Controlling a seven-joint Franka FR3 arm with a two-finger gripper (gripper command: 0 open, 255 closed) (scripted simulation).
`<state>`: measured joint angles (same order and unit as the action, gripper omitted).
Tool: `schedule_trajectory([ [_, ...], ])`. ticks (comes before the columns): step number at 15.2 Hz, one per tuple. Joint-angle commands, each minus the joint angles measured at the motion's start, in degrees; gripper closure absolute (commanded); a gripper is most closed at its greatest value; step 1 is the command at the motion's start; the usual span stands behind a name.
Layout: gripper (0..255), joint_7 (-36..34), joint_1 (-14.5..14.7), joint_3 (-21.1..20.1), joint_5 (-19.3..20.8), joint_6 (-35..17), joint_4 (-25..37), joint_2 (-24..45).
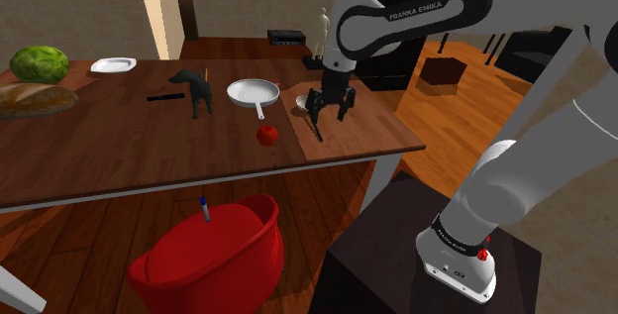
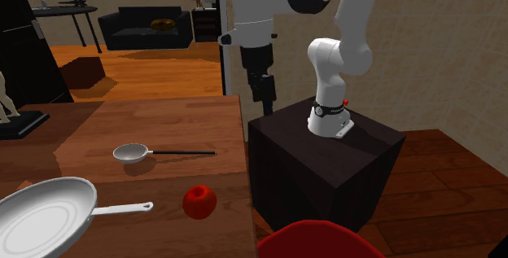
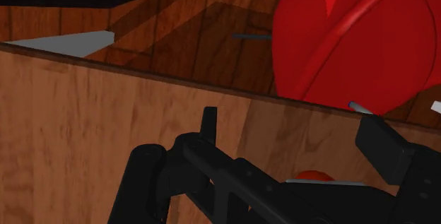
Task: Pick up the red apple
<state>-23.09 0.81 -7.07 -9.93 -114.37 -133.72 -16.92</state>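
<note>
Shoulder view: the red apple sat on the wooden table, close to the front edge that faced a red chair. The black gripper hung low over the table near the end edge beside the stand. It pointed straight down with its jaws spread and nothing between them. The red apple lay near it but clearly apart, toward this view's left, with a white frying pan further in from the edge. To reach well, the hand would likely need to travel along the front edge until the fruit sat between the spread fingers. It could then sink straight down and close on the widest part, since a nudge could roll the fruit off the nearby edge.

Second exterior view: the red apple rested just beyond the frying pan's handle tip. The white arm hung vertical, and its gripper sat near the table edge by the stand.

Wrist view: the fingers stood apart. A red sliver, probably the red apple, showed low beside them, with the red chair beyond the table edge.
</note>
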Motion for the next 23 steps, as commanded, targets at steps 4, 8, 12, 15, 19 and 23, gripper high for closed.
schedule_trajectory([
  [4,0,-5.15,0.17,-1.84,0.36,-6.79,5.52,10.67],
  [8,0,-9.24,0.46,-2.51,1.59,-10.5,11.64,19.32],
  [12,0,-13.26,1.13,-2.51,3.2,-13.0,18.94,28.0],
  [15,0,-16.08,1.88,-2.09,4.39,-14.04,25.24,34.54],
  [19,0,-17.55,2.48,-1.65,5.05,-15.58,28.92,39.28],
  [23,0,-17.37,2.57,-1.58,5.13,-18.06,28.1,40.95],
])
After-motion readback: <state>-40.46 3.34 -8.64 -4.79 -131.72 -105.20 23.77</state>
